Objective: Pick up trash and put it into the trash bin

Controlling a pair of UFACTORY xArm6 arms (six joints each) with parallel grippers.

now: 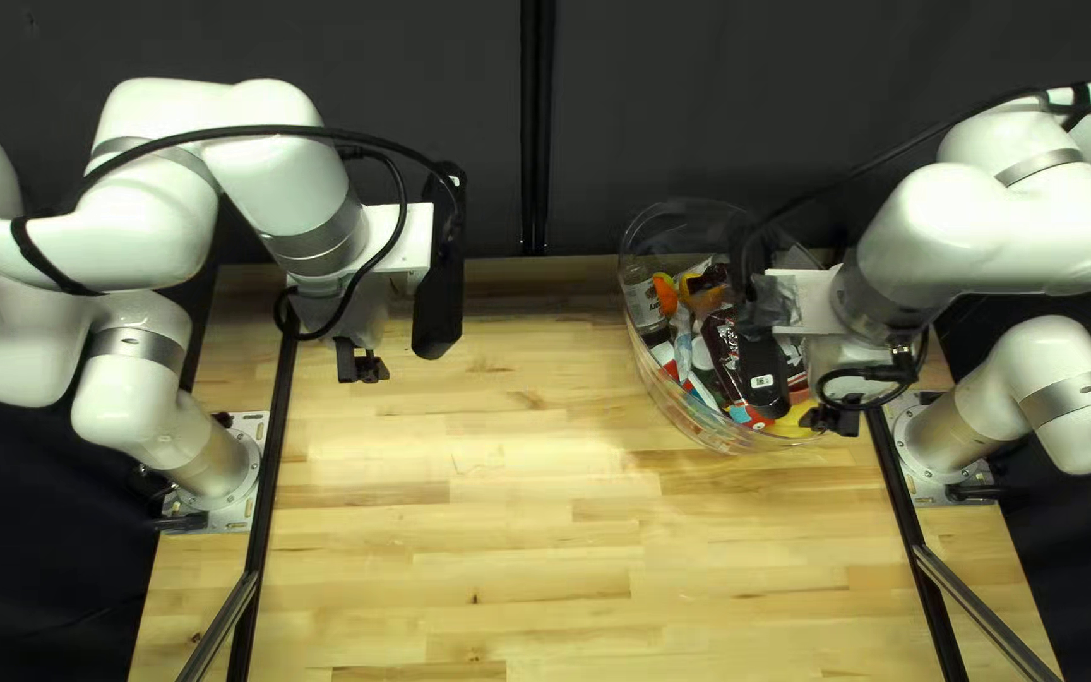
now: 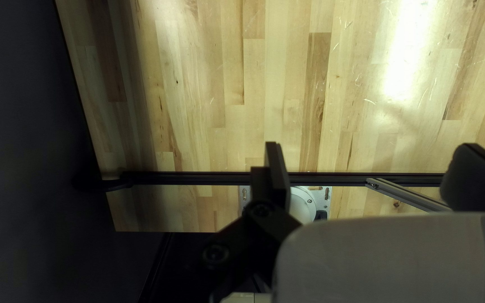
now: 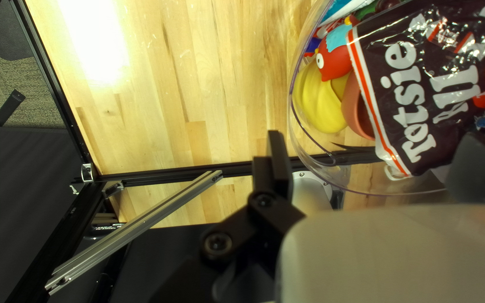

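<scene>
- Your trash is in the round clear plastic bin, by the right part of the worktop's far edge: a glossy dark brown candy bag with white lettering, a small red piece with a blue patch and a ribbed yellow piece, among others.
- Your right gripper hangs by the bin's side nearest that arm's base, jaws spread, grasping nothing. Drop it straight down and a finger could catch the rim, tipping or sliding the bin.
- The bag lies near the rim; brush it with that wrist and it might spill out, since its film looks slack and slippery.
- Your left gripper, near the worktop's far left corner, is also released and holds nothing. Sweeping it bin-ward too low could shove the wall.
- The job looks finished; needless reaching is probably your main hazard.
</scene>
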